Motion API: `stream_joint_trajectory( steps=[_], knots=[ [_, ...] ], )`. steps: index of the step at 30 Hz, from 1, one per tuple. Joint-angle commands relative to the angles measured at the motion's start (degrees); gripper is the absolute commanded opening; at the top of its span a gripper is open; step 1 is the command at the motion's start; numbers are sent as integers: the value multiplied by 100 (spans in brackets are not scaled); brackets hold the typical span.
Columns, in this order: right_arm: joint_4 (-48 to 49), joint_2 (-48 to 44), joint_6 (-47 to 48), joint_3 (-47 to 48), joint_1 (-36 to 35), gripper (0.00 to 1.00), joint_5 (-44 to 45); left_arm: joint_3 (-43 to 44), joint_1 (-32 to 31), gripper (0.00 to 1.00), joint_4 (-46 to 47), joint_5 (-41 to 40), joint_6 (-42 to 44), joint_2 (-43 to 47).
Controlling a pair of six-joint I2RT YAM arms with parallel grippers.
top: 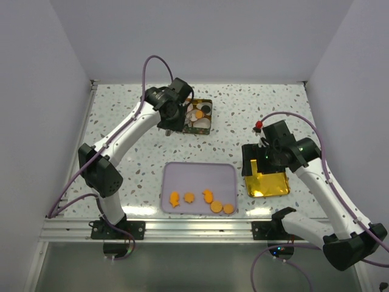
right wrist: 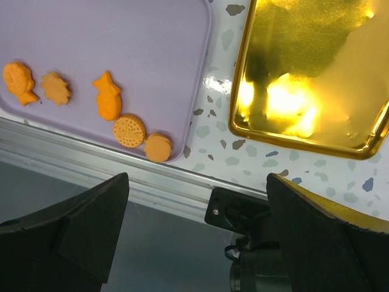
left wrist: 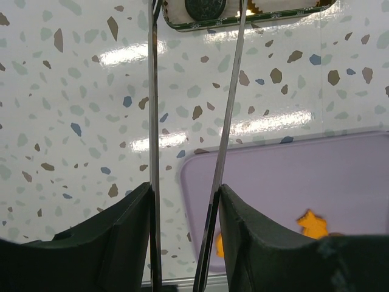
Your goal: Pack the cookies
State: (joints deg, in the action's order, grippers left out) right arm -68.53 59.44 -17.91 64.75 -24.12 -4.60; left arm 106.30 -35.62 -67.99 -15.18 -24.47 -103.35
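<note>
Five orange cookies (top: 208, 196) lie along the near edge of a lilac tray (top: 200, 173); the right wrist view shows them as fish, star and round shapes (right wrist: 108, 97). A small open tin (top: 210, 127) at the back holds white paper cups with a black cookie (top: 206, 109) and an orange one (top: 199, 114). My left gripper (top: 169, 126) is beside the tin's left edge, holding thin metal tweezers (left wrist: 152, 91) whose tips reach the tin (left wrist: 243, 21) near the black cookie (left wrist: 205, 7). My right gripper (top: 267, 165) is open and empty (right wrist: 197, 179) above the table by the gold lid.
A shiny gold lid (top: 266, 184) lies on the speckled table right of the tray and shows in the right wrist view (right wrist: 310, 73). An aluminium rail (top: 194, 228) runs along the near edge. White walls enclose the left, back and right.
</note>
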Motion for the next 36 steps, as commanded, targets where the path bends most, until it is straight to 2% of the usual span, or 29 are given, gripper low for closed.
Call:
stream_joint_trajectory(
  steps=[1,6,15,28,36],
  knots=[
    [42,-47,95,-42,-31,99,-173,172,55,51,-92,-108,-23,420],
    [121,24,95,-94,-31,99,-208,-223,55,50,-136,-56,-40,1027],
    [410,287,51,-200,-31,99,-436,-1654,-393,50,31,94,-286,2266],
    [877,771,-230,-138,-31,99,-717,-3080,-1931,48,31,446,-1191,3584],
    [965,789,-380,-244,-31,99,-744,-3599,-2827,48,154,516,-1754,3787]
  ],
)
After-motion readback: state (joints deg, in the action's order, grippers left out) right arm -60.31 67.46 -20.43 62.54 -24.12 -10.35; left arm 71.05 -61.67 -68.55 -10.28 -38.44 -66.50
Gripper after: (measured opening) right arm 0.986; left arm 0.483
